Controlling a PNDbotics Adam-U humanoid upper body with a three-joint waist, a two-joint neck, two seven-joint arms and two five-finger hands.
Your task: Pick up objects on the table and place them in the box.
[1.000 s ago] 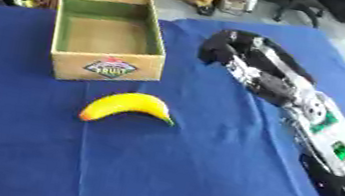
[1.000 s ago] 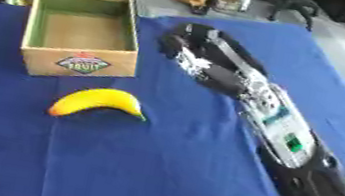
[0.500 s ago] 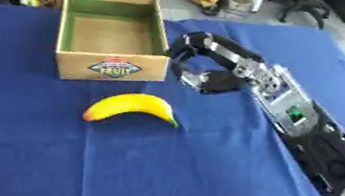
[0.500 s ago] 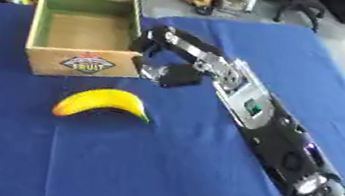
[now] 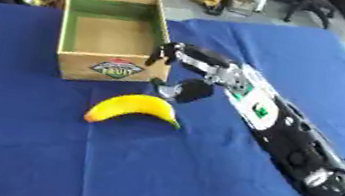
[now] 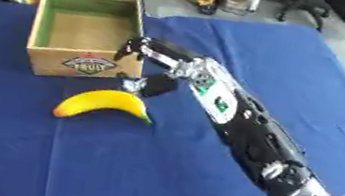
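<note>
The banana lies on the blue bench just below centre of the frame, in front of the open box — not yet held. The right hand is stretched between them with fingers spread open, gripping nothing, apparently positioned to close over the banana.

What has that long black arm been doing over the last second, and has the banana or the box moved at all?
The right hand has swung leftward across the blue table, from open cloth to right of the box, and now hangs open above the banana's stem end. It has not taken hold of anything. Banana and box lie as before; the box holds nothing. Left hand: barely visible at the left edge.
</note>
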